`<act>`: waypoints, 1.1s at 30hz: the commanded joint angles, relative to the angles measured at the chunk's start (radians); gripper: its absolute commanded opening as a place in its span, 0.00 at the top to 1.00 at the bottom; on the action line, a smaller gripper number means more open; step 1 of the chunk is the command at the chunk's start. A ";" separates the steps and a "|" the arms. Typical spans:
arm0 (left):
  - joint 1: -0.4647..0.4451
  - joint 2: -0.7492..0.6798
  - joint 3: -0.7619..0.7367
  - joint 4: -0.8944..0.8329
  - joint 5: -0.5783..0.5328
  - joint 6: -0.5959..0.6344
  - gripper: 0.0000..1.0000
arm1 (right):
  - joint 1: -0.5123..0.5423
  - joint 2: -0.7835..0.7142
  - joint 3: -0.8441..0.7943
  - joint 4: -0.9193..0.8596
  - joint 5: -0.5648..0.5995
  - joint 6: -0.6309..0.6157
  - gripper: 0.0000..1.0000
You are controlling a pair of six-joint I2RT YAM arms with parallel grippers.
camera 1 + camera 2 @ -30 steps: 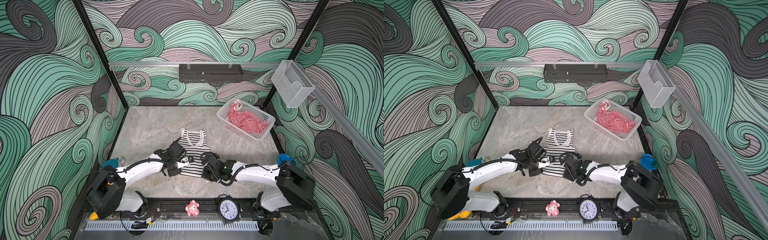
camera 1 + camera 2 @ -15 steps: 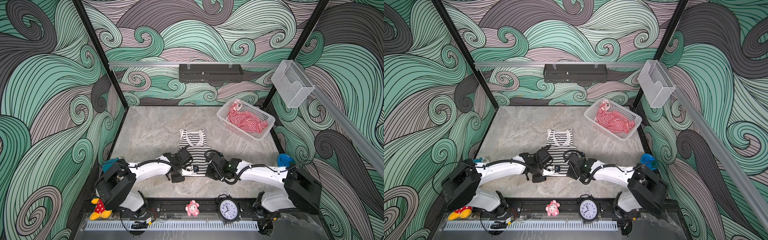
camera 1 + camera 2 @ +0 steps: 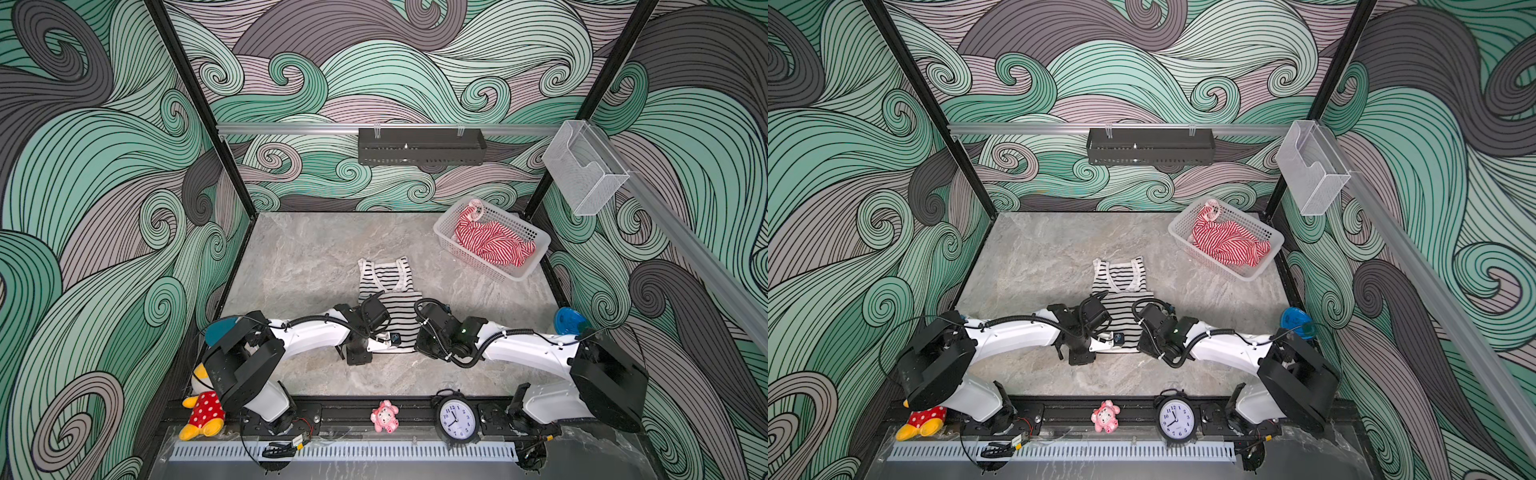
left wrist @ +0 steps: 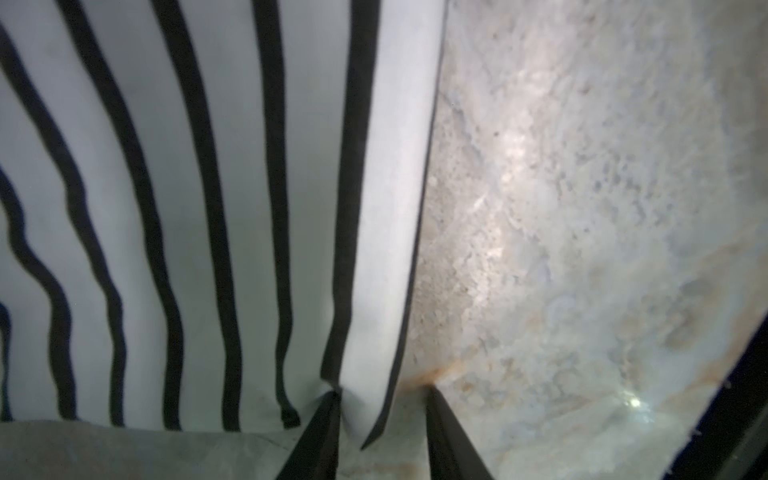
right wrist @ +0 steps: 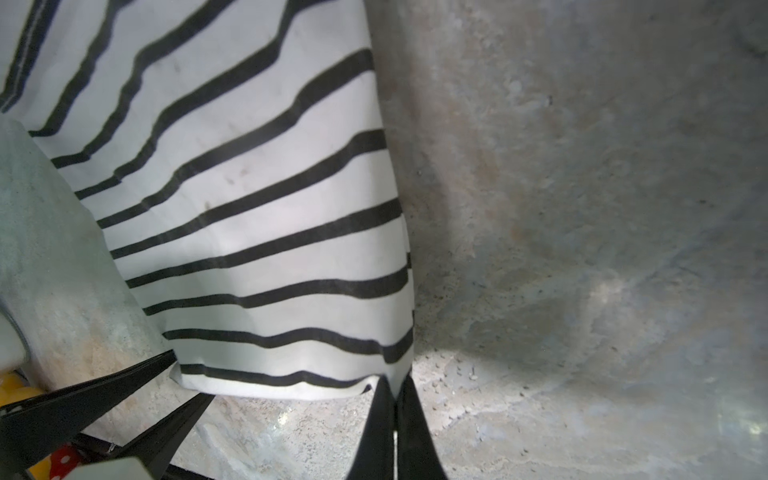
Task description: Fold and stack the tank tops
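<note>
Black-and-white tank top (image 3: 386,286) lies spread on the table (image 3: 299,257), near the middle, straps toward the back wall and hem toward the arms. Right fingers (image 5: 380,415) clenched together on one hem corner, cloth pinched at the tips. Left fingers (image 4: 328,424) parted, straddling the other hem corner; the cloth edge sits between them, one finger touching it, not clamped. Red-and-white tank top (image 3: 494,245) crumpled in the white basket (image 3: 513,275), back right, well apart from the arms.
</note>
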State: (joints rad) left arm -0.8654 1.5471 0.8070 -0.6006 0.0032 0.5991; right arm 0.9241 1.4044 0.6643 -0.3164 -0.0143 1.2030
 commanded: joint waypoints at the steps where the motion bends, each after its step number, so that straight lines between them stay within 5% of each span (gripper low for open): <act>1: -0.012 -0.004 0.030 0.022 -0.009 -0.009 0.65 | -0.010 -0.019 -0.017 0.011 -0.008 -0.002 1.00; 10: -0.017 0.021 0.030 0.012 -0.024 0.022 0.69 | -0.023 -0.024 -0.028 0.023 -0.016 -0.008 1.00; 16: -0.030 0.034 0.071 -0.053 0.053 0.042 0.97 | -0.050 -0.040 -0.036 0.028 -0.021 -0.025 1.00; 20: -0.045 0.019 0.124 -0.112 0.122 0.039 1.00 | -0.063 -0.093 -0.056 0.010 -0.023 -0.028 1.00; 33: -0.183 -0.022 0.265 -0.363 0.397 0.056 1.00 | -0.077 -0.599 -0.133 -0.348 0.030 -0.021 1.00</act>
State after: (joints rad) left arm -1.0153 1.5597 1.0271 -0.8379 0.2756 0.6342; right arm 0.8532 0.8703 0.5396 -0.5220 -0.0223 1.1671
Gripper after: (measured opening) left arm 0.049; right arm 0.050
